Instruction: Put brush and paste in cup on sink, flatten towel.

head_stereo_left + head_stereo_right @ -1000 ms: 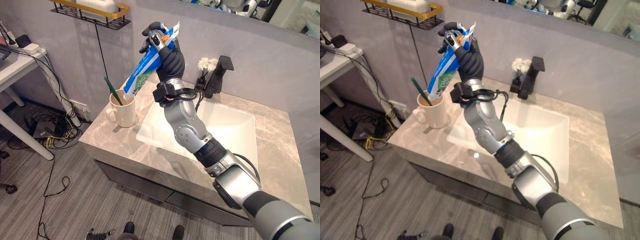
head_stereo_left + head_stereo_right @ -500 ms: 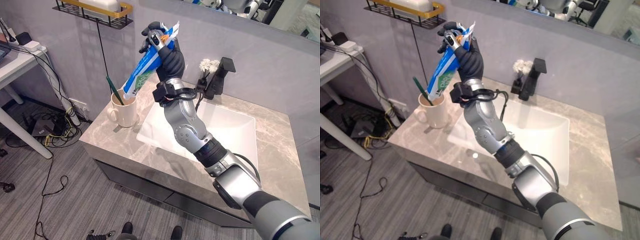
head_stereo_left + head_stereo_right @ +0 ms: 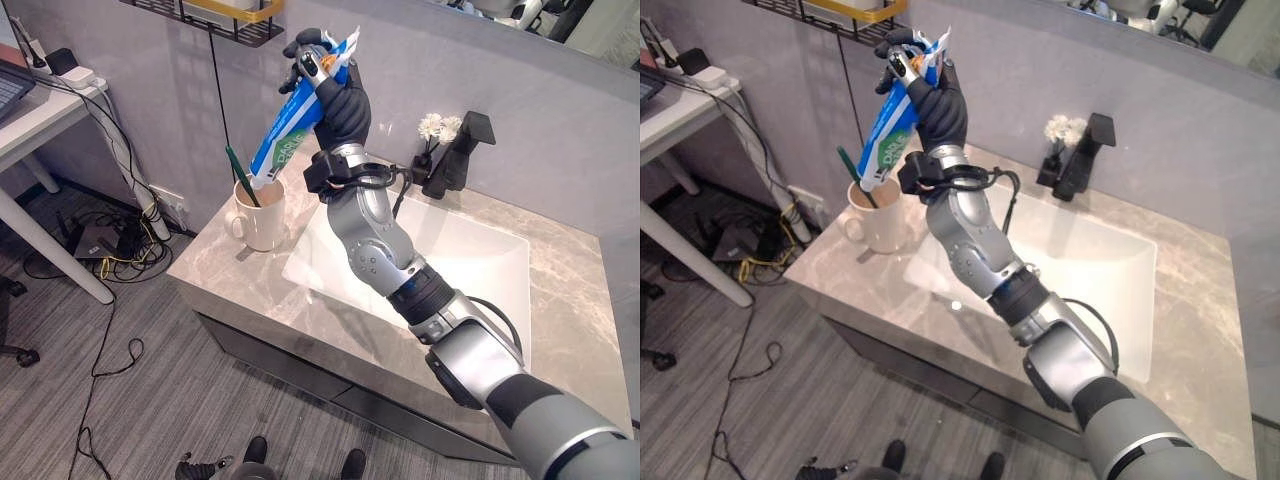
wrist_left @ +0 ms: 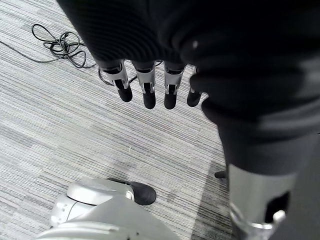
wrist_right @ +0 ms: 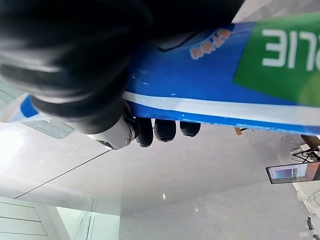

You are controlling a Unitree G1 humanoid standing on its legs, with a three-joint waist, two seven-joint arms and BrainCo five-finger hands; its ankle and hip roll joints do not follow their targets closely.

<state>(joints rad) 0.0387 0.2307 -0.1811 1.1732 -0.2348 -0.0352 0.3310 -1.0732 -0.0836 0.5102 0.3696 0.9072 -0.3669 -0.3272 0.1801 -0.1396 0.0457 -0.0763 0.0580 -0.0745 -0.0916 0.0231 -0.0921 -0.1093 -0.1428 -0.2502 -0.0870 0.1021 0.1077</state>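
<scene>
**A:** What are you looking at right now?

**B:** Your right hand [image 3: 335, 85] is raised above the counter with its fingers curled round the top end of the toothpaste tube [image 3: 288, 125]. The tube hangs slanted, its lower end pointing down toward the mouth of the cream cup [image 3: 260, 212]. The cup stands on the sink counter [image 3: 250, 275], beside the basin [image 3: 470, 260], and the green toothbrush [image 3: 240, 176] already leans inside it.

**A:** What has changed in the last second?

**B:** Not much in the grip itself: you hold the tube the same way as a second ago. The whole scene has slid across both head views, so the camera has moved, and I would not read that as the cup or counter moving. Against the cup, the tube's lower end now sits closer to the rim than it did, just above the opening, though I cannot tell whether it has crossed inside.

**A:** So where does that leave the task?

**B:** The brush part looks done. The paste is lined up but not released, so my judgement is that you still need to lower it until the end is well inside the cup, then let go. A slanted tube could catch the rim or knock the brush, so go slowly.

**A:** And the other hand?

**B:** Your left hand [image 4: 150, 85] hangs down over the grey floor [image 4: 65, 135], fingers straight and holding nothing. I see no towel, so the flattening is still ahead.
</scene>
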